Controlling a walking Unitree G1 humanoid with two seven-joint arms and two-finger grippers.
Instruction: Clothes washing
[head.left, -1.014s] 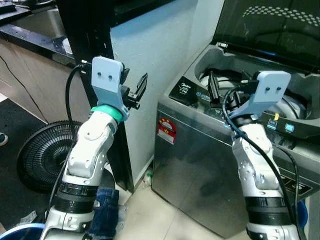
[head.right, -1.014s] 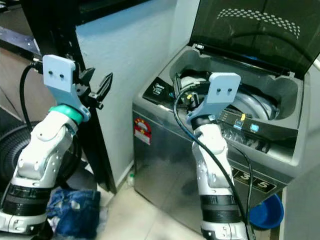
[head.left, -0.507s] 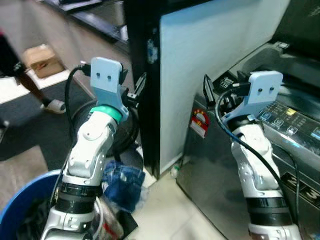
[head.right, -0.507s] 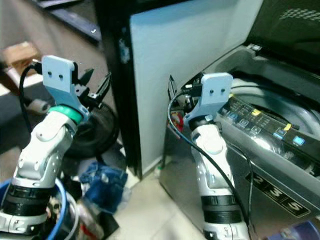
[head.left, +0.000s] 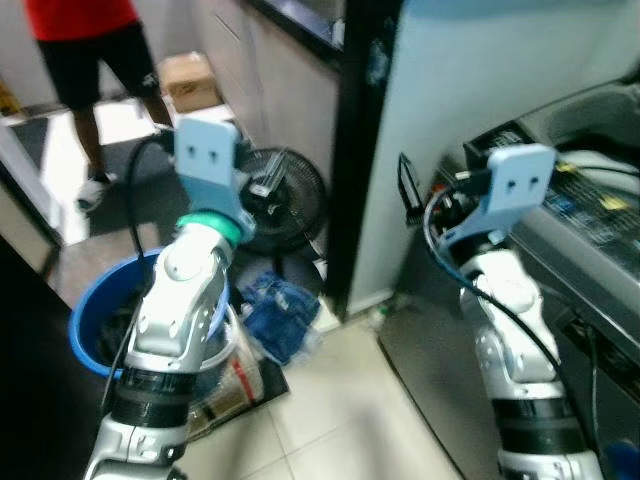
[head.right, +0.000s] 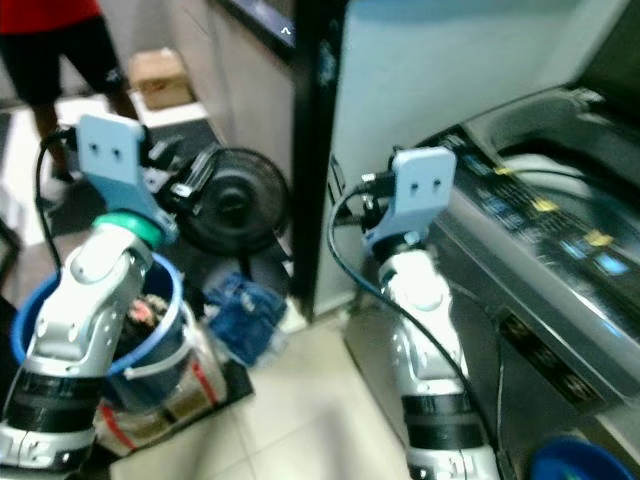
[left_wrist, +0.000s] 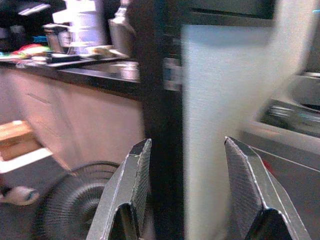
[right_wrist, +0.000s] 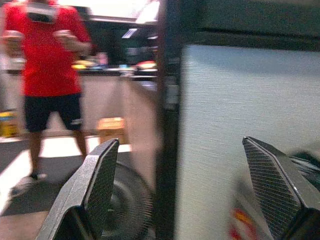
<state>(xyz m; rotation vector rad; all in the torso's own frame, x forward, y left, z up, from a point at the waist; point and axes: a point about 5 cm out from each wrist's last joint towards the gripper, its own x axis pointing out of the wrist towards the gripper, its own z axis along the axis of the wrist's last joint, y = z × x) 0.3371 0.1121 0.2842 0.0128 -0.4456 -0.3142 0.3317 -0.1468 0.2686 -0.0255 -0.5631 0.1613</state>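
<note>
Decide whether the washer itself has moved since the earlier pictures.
No. The washer still sits against the pale panel; the camera swung left, shifting the whole picture.

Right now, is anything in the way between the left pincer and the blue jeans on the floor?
Nothing visible blocks it. The left pincer is up in the air, open, and the jeans lie below beside the blue bucket.

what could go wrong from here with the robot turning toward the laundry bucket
1. A person in a red shirt stands some way behind the blue bucket; a raised left gripper could swing toward them, so the turn should probably stay slow.
2. Blue jeans lie loose on the floor beside the bucket, and a foot might catch on them.
3. The floor fan stands close behind the jeans and may get knocked while reaching down.
</note>
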